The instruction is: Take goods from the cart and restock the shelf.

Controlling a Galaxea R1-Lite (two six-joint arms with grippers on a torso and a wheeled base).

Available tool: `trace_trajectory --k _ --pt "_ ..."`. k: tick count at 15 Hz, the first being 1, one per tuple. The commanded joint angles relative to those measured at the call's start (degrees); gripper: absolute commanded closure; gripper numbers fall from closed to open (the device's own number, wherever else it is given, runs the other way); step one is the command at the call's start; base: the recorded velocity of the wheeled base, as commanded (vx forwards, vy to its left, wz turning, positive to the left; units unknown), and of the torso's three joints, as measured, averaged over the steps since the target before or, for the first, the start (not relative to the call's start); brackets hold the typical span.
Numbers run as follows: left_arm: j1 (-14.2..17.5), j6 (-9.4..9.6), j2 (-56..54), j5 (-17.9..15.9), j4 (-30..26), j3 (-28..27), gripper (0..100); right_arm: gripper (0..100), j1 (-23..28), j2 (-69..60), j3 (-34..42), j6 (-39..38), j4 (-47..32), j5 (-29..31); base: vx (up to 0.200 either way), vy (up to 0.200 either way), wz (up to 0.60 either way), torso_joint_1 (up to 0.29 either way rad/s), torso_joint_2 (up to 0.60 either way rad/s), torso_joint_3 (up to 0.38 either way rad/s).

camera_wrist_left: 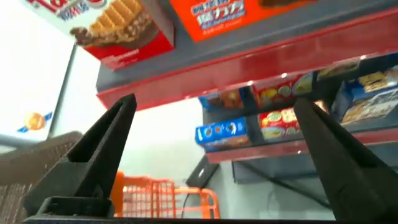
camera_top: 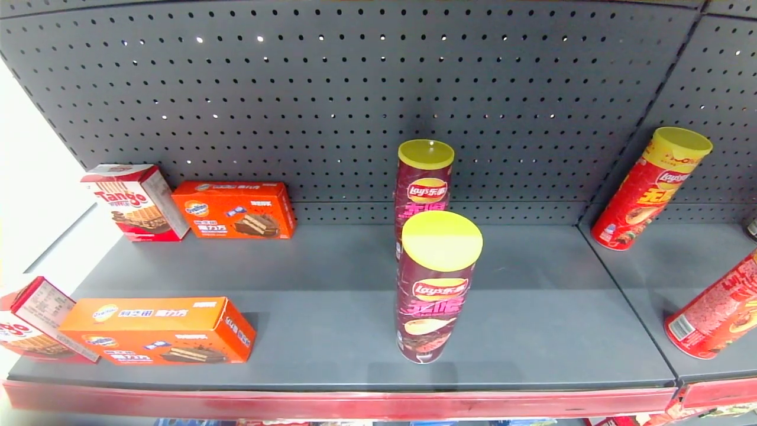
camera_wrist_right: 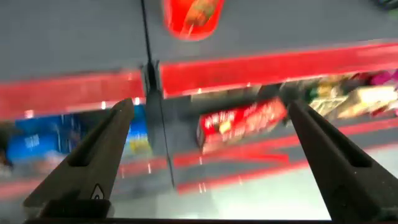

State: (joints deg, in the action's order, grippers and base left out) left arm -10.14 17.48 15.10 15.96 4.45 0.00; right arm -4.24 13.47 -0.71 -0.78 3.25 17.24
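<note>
Two maroon chip cans with yellow lids stand upright mid-shelf, one in front and one behind it. Orange biscuit boxes lie at the back left and front left. Beside each is a red-and-white wafer box, at the back and at the front edge. My left gripper is open and holds nothing, below the shelf's red front edge. My right gripper is also open and holds nothing, in front of the red edge near a red can.
On the neighbouring shelf to the right, one red chip can stands near the pegboard and another stands in front. An orange cart sits low beyond the left gripper. The lower shelves hold packaged goods, among them a red box.
</note>
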Motion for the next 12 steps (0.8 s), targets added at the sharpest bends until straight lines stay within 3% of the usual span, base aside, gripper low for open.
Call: trace_trajectory --k 1,2,3,4,5,6,7,8,10,12 --pt "-2.3 0.18 -8.9 0.1 0.0 0.0 0 0 4.2 -13.5 0.6 0.3 0.1 -2.4 0.000 0.000 0.00 0.000 0.00 0.000" --pt "-2.2 -0.61 -9.7 0.5 -0.1 0.0 0 0 4.2 -13.5 0.6 0.3 0.1 -2.7 0.000 0.000 0.00 0.000 0.00 0.000" --pt "-2.2 -2.19 -9.9 1.1 -0.1 0.0 0 0 4.2 -13.5 0.6 0.5 0.0 -9.0 0.000 0.000 0.00 0.000 0.00 0.000" --pt "-2.2 -2.01 -9.9 1.7 -0.1 0.0 0 0 4.2 -13.5 0.6 1.3 -0.5 -17.4 0.000 0.000 0.00 0.000 0.00 0.000" --pt "-1.5 -1.40 -9.4 3.8 -0.1 0.0 0 0 4.2 -13.5 0.6 3.3 -3.3 -20.5 0.000 0.000 0.00 0.000 0.00 0.000" --pt "2.5 -1.31 -7.3 5.8 -0.1 0.0 0 0 4.5 -13.0 0.4 0.8 -4.4 -18.8 0.000 0.000 0.00 0.000 0.00 0.000" --pt "5.7 -1.05 -6.3 5.8 -0.1 0.0 0 0 4.6 -12.7 0.4 -0.3 -4.0 -17.9 0.000 0.000 0.00 0.000 0.00 0.000" --pt "10.0 -0.87 -6.4 4.8 -0.1 0.0 0 0 4.7 -12.7 0.4 0.2 -4.0 -17.1 0.000 0.000 0.00 0.000 0.00 0.000" --pt "9.4 -1.49 -8.7 1.9 -0.1 0.0 0 0 4.7 -12.6 0.4 0.3 -4.0 -16.8 0.000 0.000 0.00 0.000 0.00 0.000" --pt "8.2 -5.35 -11.4 -3.2 -0.2 0.0 0 0 5.6 -10.7 0.4 0.3 -4.0 -16.7 0.000 0.000 0.00 0.000 0.00 0.000"
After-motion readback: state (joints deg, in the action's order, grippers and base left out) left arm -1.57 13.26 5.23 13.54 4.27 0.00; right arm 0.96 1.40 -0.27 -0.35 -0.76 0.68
